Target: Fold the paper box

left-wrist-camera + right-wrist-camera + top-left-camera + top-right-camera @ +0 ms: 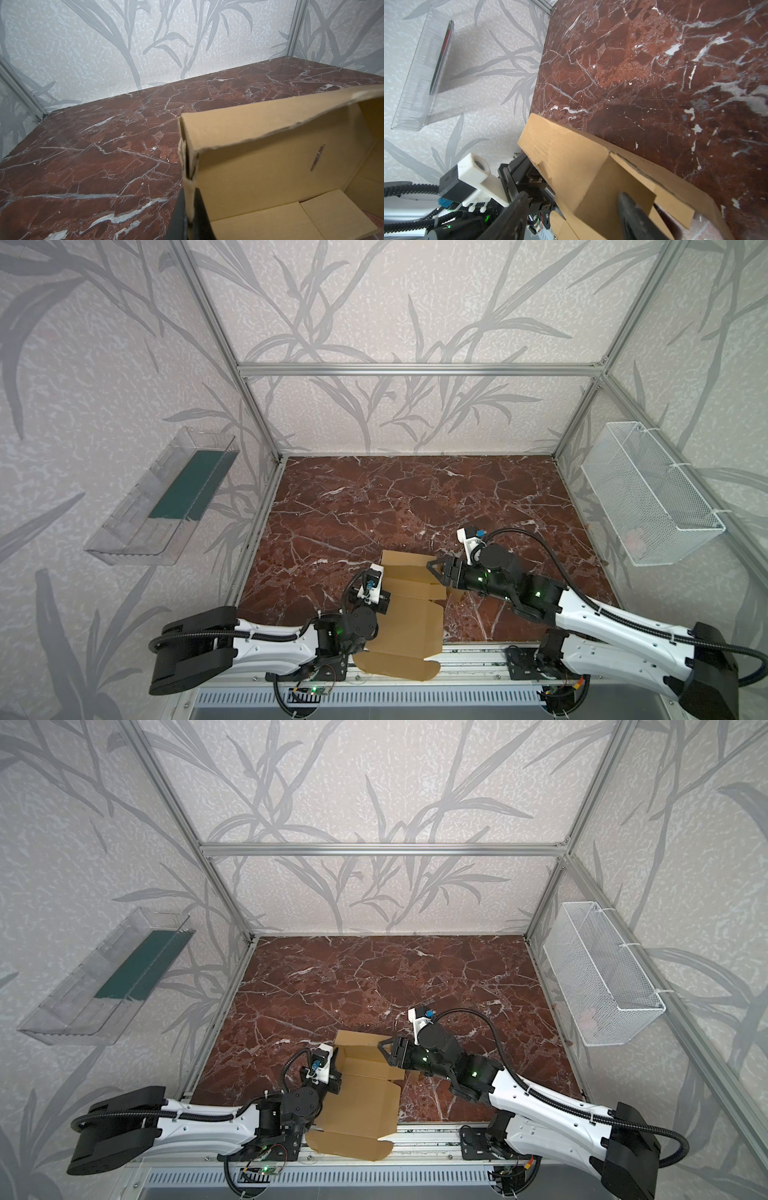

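The paper box (409, 614) (361, 1106) is tan cardboard, partly folded, lying at the near middle of the table with its front flap hanging over the front rail. Its back wall stands upright (270, 162). My left gripper (385, 595) (336, 1077) (190, 191) is shut on the box's left wall, with the cardboard edge pinched between its black fingers. My right gripper (434, 570) (384, 1050) (573, 196) is open at the box's back right corner. One of its fingers (629, 205) lies against a standing inner flap (612, 182), the other beyond the wall.
The red marble table (374, 497) stretches behind the box. A clear plastic bin (166, 497) with a green sheet in it hangs on the left wall. On the right wall hangs a white wire basket (648, 493). Aluminium frame posts stand at the table's corners.
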`<action>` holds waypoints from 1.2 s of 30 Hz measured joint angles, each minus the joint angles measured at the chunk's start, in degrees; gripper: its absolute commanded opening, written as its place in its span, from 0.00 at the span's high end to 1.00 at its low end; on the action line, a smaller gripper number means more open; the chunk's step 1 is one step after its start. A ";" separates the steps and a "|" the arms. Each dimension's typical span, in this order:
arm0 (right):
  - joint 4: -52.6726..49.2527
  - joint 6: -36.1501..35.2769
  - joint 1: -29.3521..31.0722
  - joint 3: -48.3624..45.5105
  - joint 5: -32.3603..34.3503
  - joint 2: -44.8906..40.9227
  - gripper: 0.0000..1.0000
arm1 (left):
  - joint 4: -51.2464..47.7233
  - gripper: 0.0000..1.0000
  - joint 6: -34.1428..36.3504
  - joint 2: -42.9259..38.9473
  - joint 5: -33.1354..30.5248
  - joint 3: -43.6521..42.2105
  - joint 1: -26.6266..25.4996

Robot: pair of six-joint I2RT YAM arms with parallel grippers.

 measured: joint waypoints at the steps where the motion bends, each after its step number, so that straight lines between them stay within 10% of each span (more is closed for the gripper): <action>1: 0.50 0.17 0.00 -0.33 -0.02 0.04 0.32 | 0.37 1.00 0.17 -0.02 0.00 -0.02 0.00; 36: 9.94 4.63 1.66 -5.03 3.32 3.58 0.69 | 3.78 1.00 -1.88 1.49 -3.37 -1.11 -0.15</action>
